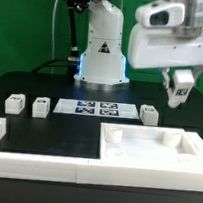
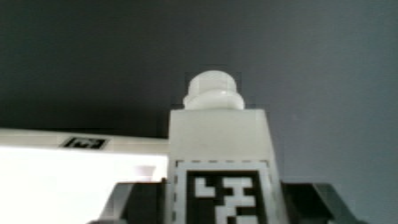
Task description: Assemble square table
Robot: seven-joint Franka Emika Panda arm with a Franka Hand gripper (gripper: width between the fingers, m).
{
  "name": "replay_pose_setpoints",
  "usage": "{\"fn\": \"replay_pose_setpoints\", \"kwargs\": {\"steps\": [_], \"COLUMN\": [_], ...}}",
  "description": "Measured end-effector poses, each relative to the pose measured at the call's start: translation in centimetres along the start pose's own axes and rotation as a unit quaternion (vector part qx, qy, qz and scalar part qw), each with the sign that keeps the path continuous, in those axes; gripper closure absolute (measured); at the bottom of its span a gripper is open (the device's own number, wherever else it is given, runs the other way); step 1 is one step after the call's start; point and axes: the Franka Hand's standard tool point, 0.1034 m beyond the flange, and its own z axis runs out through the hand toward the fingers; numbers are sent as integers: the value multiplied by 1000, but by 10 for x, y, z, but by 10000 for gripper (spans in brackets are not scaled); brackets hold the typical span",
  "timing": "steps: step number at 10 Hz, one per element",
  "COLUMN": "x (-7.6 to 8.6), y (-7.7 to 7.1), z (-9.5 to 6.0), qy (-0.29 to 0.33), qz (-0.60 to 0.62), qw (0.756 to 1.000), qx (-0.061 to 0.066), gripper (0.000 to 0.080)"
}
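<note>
Clamps one table leg in the gripper. Shows its rounded peg in both views; three loose legs, marker board only outside.

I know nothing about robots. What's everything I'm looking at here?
table: one, black, under everything
marker board: one, white with black tags, mid-table
loose legs: three, white, two at the exterior view's left of the marker board, one at its right
held leg: one, white, black tag, in the gripper
tabletop panel: one, white, front, exterior view's right
low wall: one, white, front edge
arm: one, white, behind the marker board
gripper: one, dark fingers, above the panel, shut on the held leg
</note>
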Motion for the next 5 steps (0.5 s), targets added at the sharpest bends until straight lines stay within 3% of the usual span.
{"fn": "replay_pose_setpoints", "kwargs": {"steps": [3, 5], "x": [24, 25], "y": [0, 2], "z": [-12, -11], "qy": [96, 163], "qz": [-3, -6], "qw": [995, 987], "qx": [-1, -3], "gripper": [512, 512]}}
